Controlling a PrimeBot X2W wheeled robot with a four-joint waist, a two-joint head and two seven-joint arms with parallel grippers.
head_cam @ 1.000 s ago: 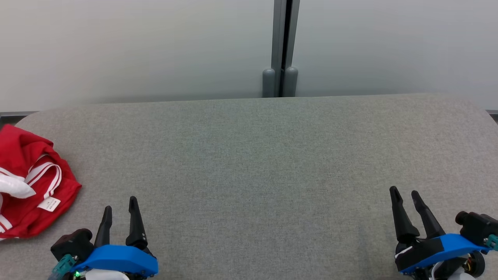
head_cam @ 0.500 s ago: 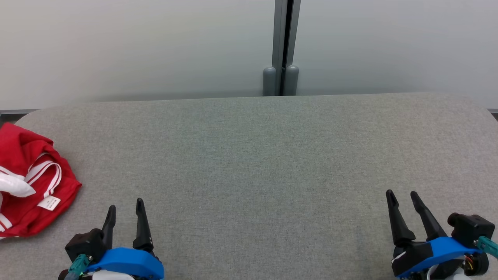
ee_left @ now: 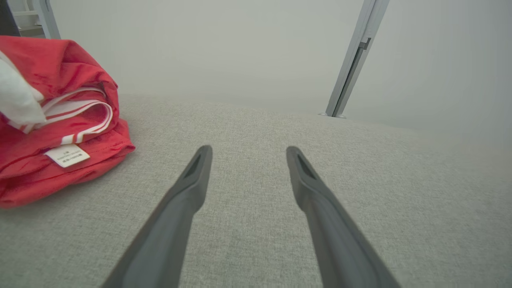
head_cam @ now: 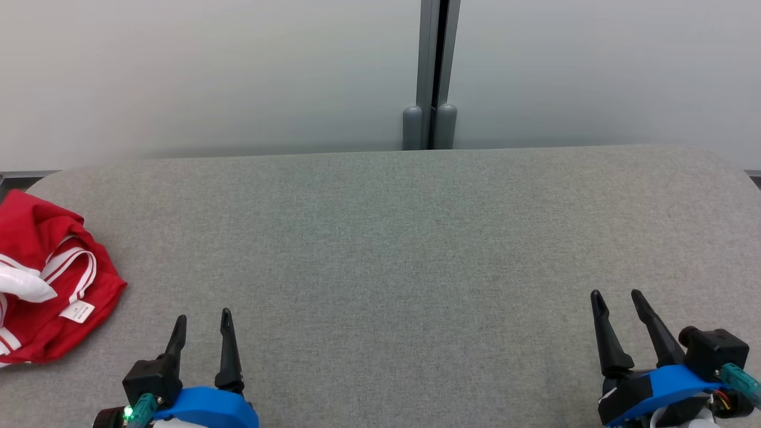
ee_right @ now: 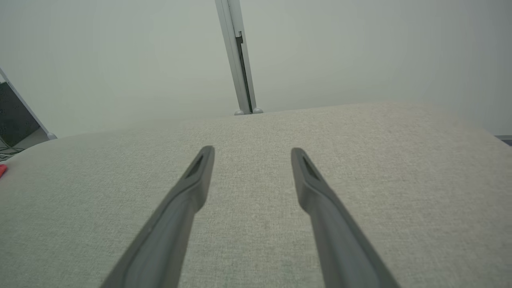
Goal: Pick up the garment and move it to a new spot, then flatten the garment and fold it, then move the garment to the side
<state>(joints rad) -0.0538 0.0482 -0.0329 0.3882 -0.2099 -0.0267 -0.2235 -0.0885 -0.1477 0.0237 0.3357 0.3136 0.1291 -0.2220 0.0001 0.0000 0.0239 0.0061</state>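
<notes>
- You have the garment [head_cam: 53, 279], a red piece with white stripes, lying bunched in a heap at the far left end of the padded grey table [head_cam: 380, 238]. The left edge of the head view cuts part of it off.
- Your left gripper [head_cam: 203, 315] sits at the lower left of the head view, to the right of the garment and a little nearer to you. The two are near each other but apart, with bare grey fabric between them.
- Its two dark fingers are spread wide with nothing between them. They point away from you across the table, not toward the heap.
- In the left wrist view the garment [ee_left: 60, 120] lies up and to the left of the fingers [ee_left: 188, 192]. Its white label [ee_left: 67, 155] faces up on the nearest fold.
- Your right gripper [head_cam: 616, 293] is at the lower right, well apart from the garment, toward the opposite end of the table. Its fingers are also spread wide and hold nothing.
- In the right wrist view a sliver of red [ee_right: 2, 170] shows at the left edge, far from that gripper's fingers [ee_right: 192, 188].
- Neither gripper's fingertips touch the table; both hover well above it.
- Behind the table stands a pale wall [head_cam: 178, 71] with a grey vertical post [head_cam: 437, 59] near its middle, well clear of both grippers.
</notes>
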